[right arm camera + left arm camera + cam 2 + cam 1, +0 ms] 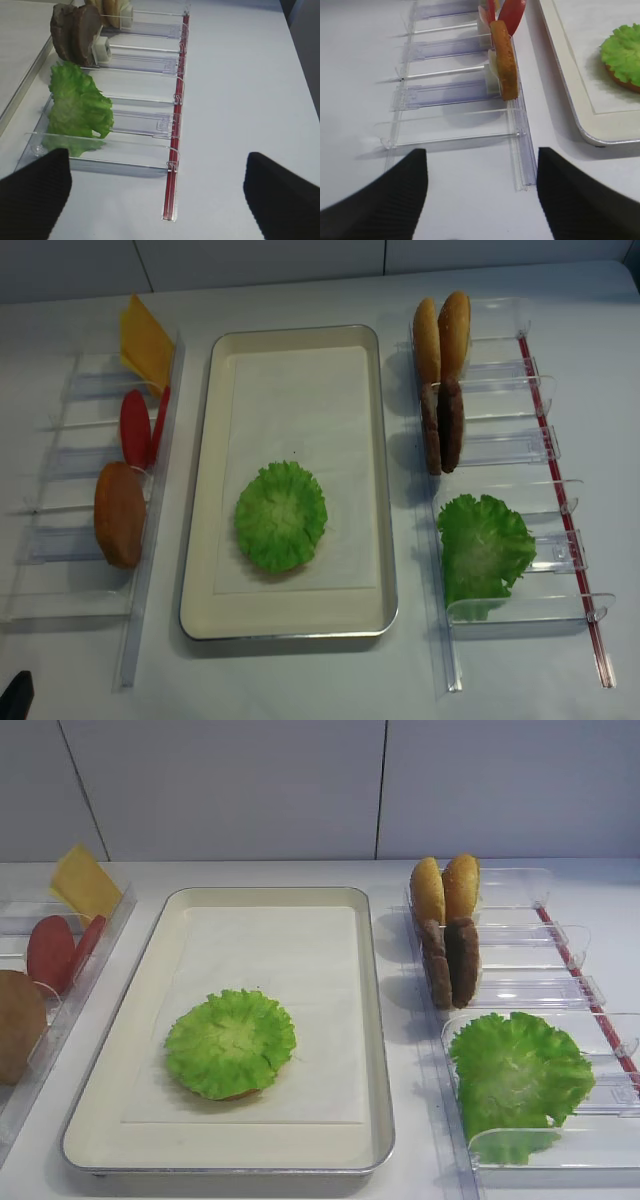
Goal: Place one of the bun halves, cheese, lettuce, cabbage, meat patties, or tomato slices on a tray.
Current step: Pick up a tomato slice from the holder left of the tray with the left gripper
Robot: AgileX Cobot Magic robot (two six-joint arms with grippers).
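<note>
Already a lettuce point(230, 1042) lies over a bun near the tray's point(378, 1050) middle. Both claws, left gripper point(482, 192) and right gripper point(157, 187), gape empty. Upright tomato slices point(135, 427) could topple or slip when pinched from their bin.

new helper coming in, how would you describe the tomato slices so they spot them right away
Start at the big cream tray and look to the clear rack on its left. The tomato slices stand upright there, smooth red discs between the yellow cheese and an orange bun half.
</note>
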